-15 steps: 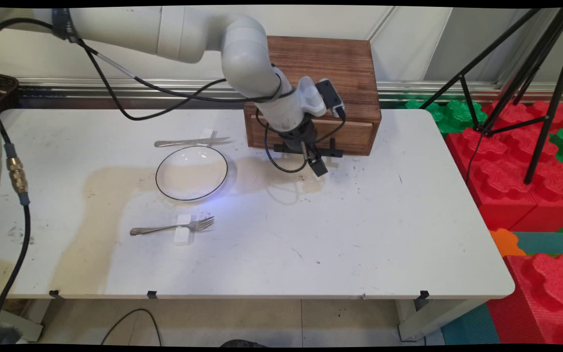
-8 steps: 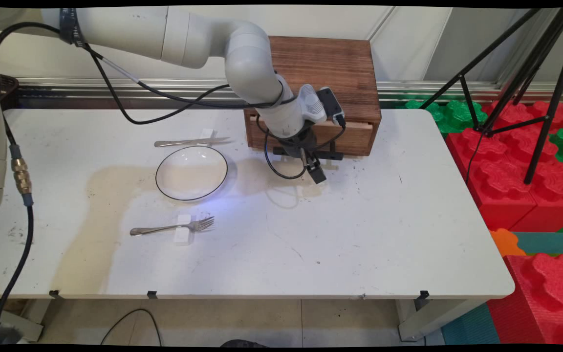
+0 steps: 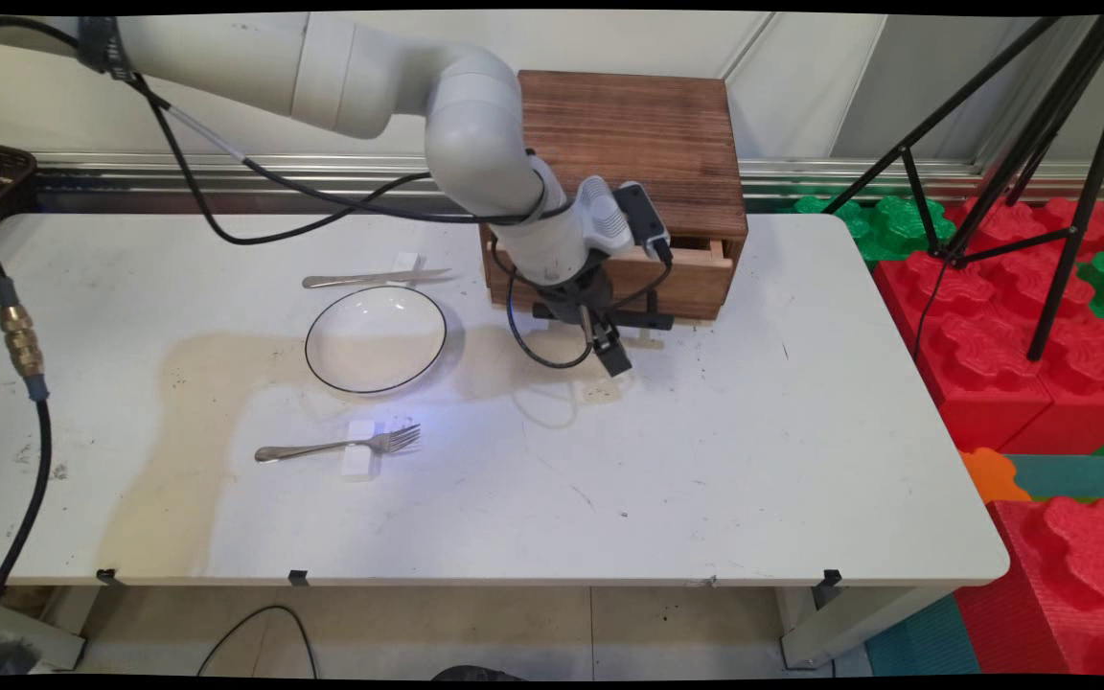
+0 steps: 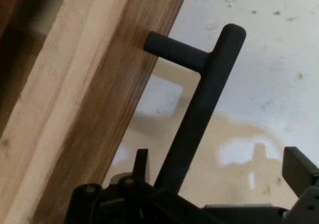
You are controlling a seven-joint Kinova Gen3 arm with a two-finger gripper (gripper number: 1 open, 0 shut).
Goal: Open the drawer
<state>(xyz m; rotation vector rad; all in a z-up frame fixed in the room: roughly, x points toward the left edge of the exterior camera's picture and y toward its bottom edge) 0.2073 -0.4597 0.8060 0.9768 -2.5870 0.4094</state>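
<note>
The hand (image 3: 609,347) is wide open at the black handle (image 4: 199,109) of the wooden box's (image 3: 648,144) drawer (image 3: 686,264), slightly open at the counter's (image 3: 705,460) far side; best pull straight nearward, keeping the bar square

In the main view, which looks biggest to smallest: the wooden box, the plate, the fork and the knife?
1. Wooden box, by far the largest.
2. Plate.
3. Fork and knife: about equally long, too alike to rank; the knife lies farther from the camera.
</note>
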